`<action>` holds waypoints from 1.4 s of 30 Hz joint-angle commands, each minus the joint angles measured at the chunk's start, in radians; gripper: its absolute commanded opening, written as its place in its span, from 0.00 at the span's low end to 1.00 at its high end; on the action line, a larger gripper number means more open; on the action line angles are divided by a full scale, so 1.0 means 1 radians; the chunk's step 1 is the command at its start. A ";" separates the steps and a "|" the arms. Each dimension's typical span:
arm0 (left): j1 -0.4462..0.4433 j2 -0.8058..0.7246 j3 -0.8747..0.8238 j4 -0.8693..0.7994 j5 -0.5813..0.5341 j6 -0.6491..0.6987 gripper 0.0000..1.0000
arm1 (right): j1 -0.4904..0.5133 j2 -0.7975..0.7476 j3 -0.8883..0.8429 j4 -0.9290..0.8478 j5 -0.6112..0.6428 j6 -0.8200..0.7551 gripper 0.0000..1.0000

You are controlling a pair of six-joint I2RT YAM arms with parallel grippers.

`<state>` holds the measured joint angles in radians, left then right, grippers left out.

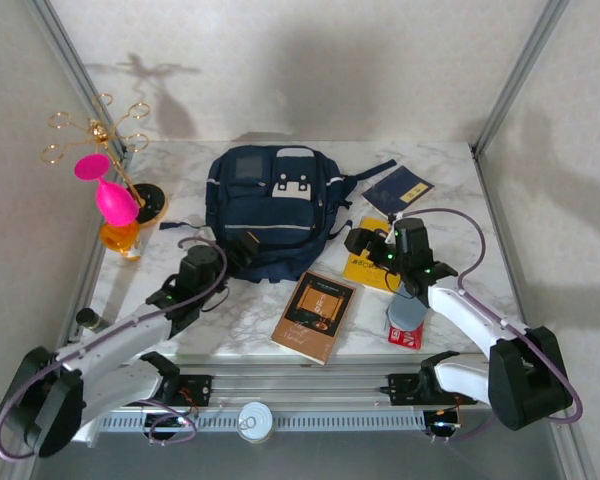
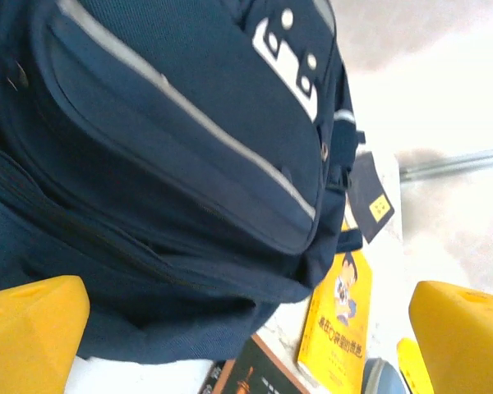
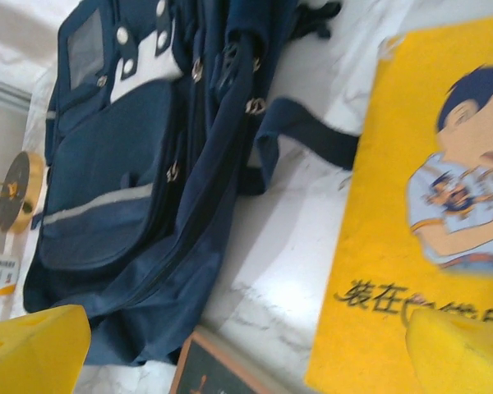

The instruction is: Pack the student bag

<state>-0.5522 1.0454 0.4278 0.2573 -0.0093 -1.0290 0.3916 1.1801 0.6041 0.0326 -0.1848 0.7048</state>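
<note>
A marble table (image 1: 230, 330) is seen from above, with two white robot arms reaching in from its near edge. The student bag (image 1: 270, 205) — a navy backpack with white patches near its top and a thin pale stripe across the front pocket — lies flat mid-table, just beyond both grippers.

The left gripper (image 1: 244, 250) sits at the bag's near edge, its jaws spread wide and holding nothing. In the left wrist view its yellow fingers (image 2: 33, 328) fill the lower corners. The bag's hem dips between them, and the rest of the bag lies straight ahead of the jaws.

The right gripper (image 1: 366, 244) is over a yellow book (image 1: 365, 270) just right of the bag, its jaws likewise released and empty. In the right wrist view the book's cover, with a cartoon boy, lies ahead of the finger at the picture's right. The bag lies ahead of the other finger, with bare marble between the two. A dark strap (image 3: 312, 139) runs from the bag to the book's edge.

A dark brown book (image 1: 315, 315) lies between the two grippers, nearer the arm bases. Beyond the right jaws is a small navy booklet (image 1: 398, 190) with a yellow sticker. Behind them, by the arm, are a grey disc (image 1: 407, 312) and a red card (image 1: 405, 337). Well to the left of the left jaws stand a gold wire stand (image 1: 95, 130), a pink shape (image 1: 112, 198) and an amber jar (image 1: 120, 238).
</note>
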 commanded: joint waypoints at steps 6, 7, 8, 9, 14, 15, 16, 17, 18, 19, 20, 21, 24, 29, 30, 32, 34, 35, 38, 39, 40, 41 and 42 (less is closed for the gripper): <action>-0.200 0.311 0.125 0.247 -0.153 -0.154 0.99 | 0.088 0.040 -0.014 0.092 0.036 0.128 0.99; -0.208 0.353 0.151 0.246 -0.147 -0.168 0.99 | 0.087 0.040 -0.011 0.088 0.044 0.126 0.99; -0.211 0.406 0.183 0.247 -0.129 -0.197 0.99 | 0.087 0.041 -0.004 0.077 0.055 0.117 0.99; -0.212 0.451 0.206 0.261 -0.104 -0.227 0.99 | 0.087 0.037 0.007 0.061 0.067 0.109 0.99; -0.230 0.591 0.300 0.312 -0.072 -0.248 0.99 | 0.079 0.019 0.033 -0.014 0.131 0.093 0.99; -0.229 0.608 0.316 0.300 -0.081 -0.247 0.99 | 0.076 0.015 0.035 -0.017 0.129 0.089 0.99; -0.227 0.622 0.323 0.297 -0.091 -0.247 0.99 | 0.073 0.012 0.036 -0.019 0.129 0.084 0.99; -0.224 0.636 0.328 0.303 -0.096 -0.246 0.99 | 0.072 0.008 0.036 -0.023 0.135 0.080 0.99; -0.221 0.650 0.331 0.311 -0.094 -0.247 0.99 | 0.069 0.005 0.039 -0.030 0.141 0.076 0.99; -0.217 0.657 0.334 0.308 -0.096 -0.246 0.99 | 0.067 0.004 0.044 -0.034 0.145 0.070 0.99; -0.212 0.661 0.336 0.289 -0.112 -0.243 0.99 | 0.065 0.003 0.048 -0.041 0.147 0.062 0.99; -0.208 0.657 0.336 0.253 -0.137 -0.241 0.99 | 0.064 0.003 0.052 -0.050 0.155 0.057 0.99; -0.177 0.626 0.319 0.178 -0.196 -0.217 0.99 | 0.064 -0.002 0.049 -0.049 0.163 0.040 0.99; -0.065 0.562 0.239 0.131 -0.220 -0.154 0.99 | 0.066 0.017 0.050 -0.040 0.142 0.017 0.99; -0.037 0.553 0.222 0.129 -0.210 -0.138 0.99 | 0.067 0.022 0.051 -0.037 0.135 0.017 0.99; 0.028 0.529 0.196 0.110 -0.203 -0.095 0.99 | 0.068 0.033 0.056 -0.033 0.117 0.013 0.99; 0.085 0.499 0.179 0.079 -0.198 -0.060 0.99 | 0.071 0.039 0.059 -0.033 0.111 0.017 0.99; 0.112 0.477 0.171 0.074 -0.187 -0.044 0.99 | 0.074 0.041 0.059 -0.031 0.108 0.017 0.99; 0.137 0.402 0.158 0.020 -0.147 -0.022 0.99 | 0.079 0.041 0.063 -0.031 0.101 0.014 0.99; 0.130 0.379 0.153 0.015 -0.129 -0.025 0.99 | 0.078 0.039 0.064 -0.034 0.104 0.012 0.99; 0.122 0.354 0.148 0.008 -0.110 -0.041 0.99 | 0.078 0.039 0.067 -0.041 0.112 0.009 0.99; 0.108 0.333 0.141 0.002 -0.094 -0.066 0.99 | 0.077 0.038 0.070 -0.049 0.118 0.008 0.99; 0.095 0.318 0.135 -0.002 -0.084 -0.092 0.99 | 0.076 0.038 0.072 -0.054 0.121 0.007 0.99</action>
<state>-0.4278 1.4143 0.5823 0.3298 -0.1387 -1.1030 0.4629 1.2156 0.6399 -0.0013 -0.0719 0.7326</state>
